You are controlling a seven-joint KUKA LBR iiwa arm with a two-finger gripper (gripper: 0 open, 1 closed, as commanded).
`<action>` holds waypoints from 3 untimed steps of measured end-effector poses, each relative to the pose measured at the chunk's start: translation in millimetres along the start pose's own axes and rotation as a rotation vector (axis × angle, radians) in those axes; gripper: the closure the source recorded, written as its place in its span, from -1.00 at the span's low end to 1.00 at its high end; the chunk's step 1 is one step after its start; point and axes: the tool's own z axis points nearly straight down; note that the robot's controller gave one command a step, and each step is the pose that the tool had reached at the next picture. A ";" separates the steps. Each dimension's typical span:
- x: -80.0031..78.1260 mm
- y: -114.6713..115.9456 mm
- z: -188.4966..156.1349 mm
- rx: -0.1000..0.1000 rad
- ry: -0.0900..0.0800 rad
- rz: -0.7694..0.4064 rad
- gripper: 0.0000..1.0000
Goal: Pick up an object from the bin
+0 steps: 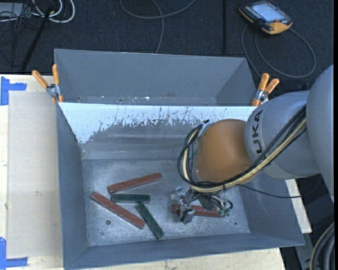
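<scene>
We see the gripper low over the floor of the bin, right of centre, at the left end of a reddish-brown bar. We cannot tell whether it is open or closed. A dark green bar lies near, to its left.

I am viewing the gripper sitting low over the floor of the bin, near the front edge and toward the right wall. It is positioned at the left end of a short reddish-brown bar, which is lying flat along the front edge; I cannot confirm contact. The orange wrist cover and looped cables are hanging directly above.

Four more bars are lying apart from the gripper, toward the front-left corner:
- an upper reddish bar;
- a level dark green bar just in front of it;
- a long reddish bar, slanting;
- a slanted dark green bar just beside the long one's right end.
</scene>
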 end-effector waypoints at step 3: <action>29.5 -42.6 -25.5 0.000 0.000 -0.035 1.00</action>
